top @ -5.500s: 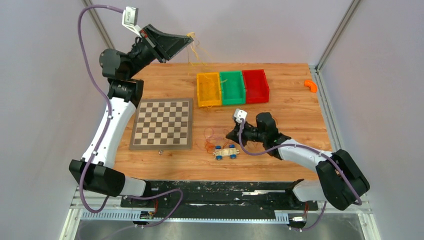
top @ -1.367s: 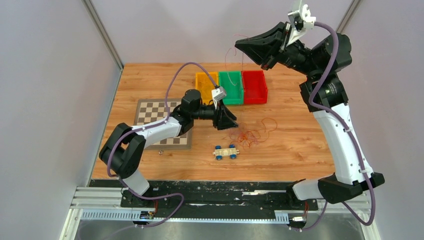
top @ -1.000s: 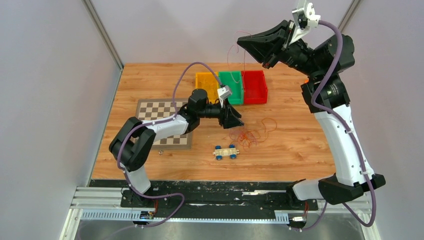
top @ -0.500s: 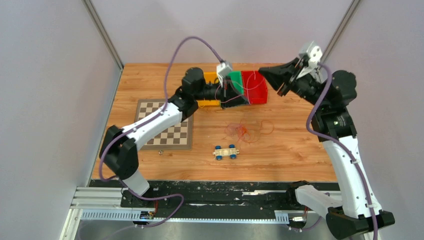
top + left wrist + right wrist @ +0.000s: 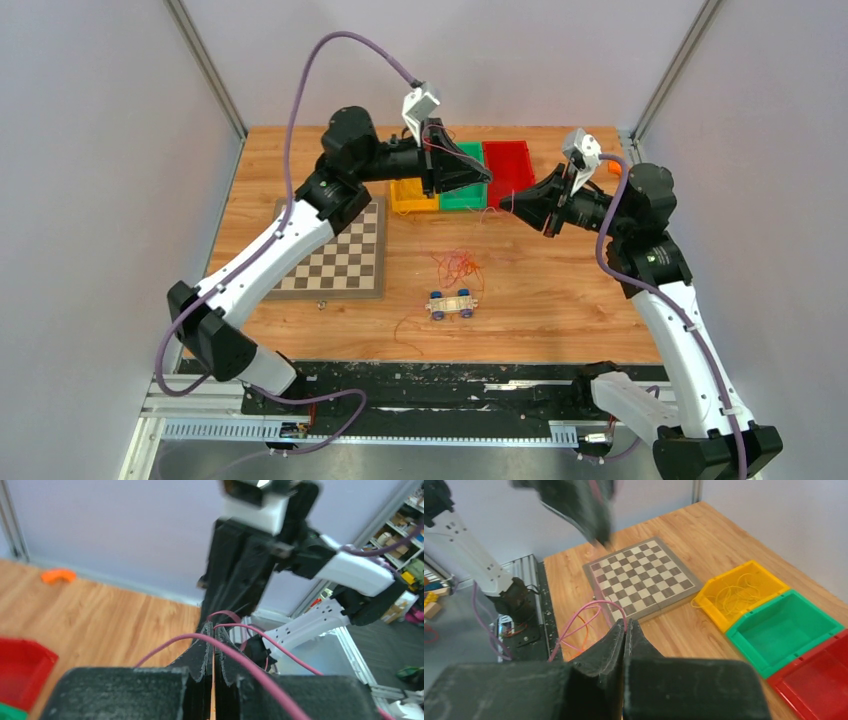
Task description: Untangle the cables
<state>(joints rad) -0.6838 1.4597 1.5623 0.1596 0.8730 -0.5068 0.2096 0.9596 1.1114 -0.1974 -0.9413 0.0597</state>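
A tangle of thin red and orange cables (image 5: pixel 455 266) lies on the wooden table, with one orange strand (image 5: pixel 405 322) trailing toward the front. My left gripper (image 5: pixel 488 178) and right gripper (image 5: pixel 503 203) are raised tip to tip in front of the bins. In the left wrist view my left gripper (image 5: pixel 214 630) is shut on a red cable (image 5: pixel 250 662) that drapes over its fingers. In the right wrist view my right gripper (image 5: pixel 625 623) is shut on red cable loops (image 5: pixel 584 617). Thin yellow cables (image 5: pixel 736 591) lie in the yellow bin.
Yellow bin (image 5: pixel 410 198), green bin (image 5: pixel 460 197) and red bin (image 5: pixel 512 165) stand in a row at the back. A chessboard (image 5: pixel 340 255) lies on the left. A toy car (image 5: pixel 452 303) sits just in front of the tangle. An orange piece (image 5: pixel 59 575) lies at the far right.
My left gripper has come down from high up and my right has risen from low over the table, so the tips now meet. The tangle on the table has shifted left.
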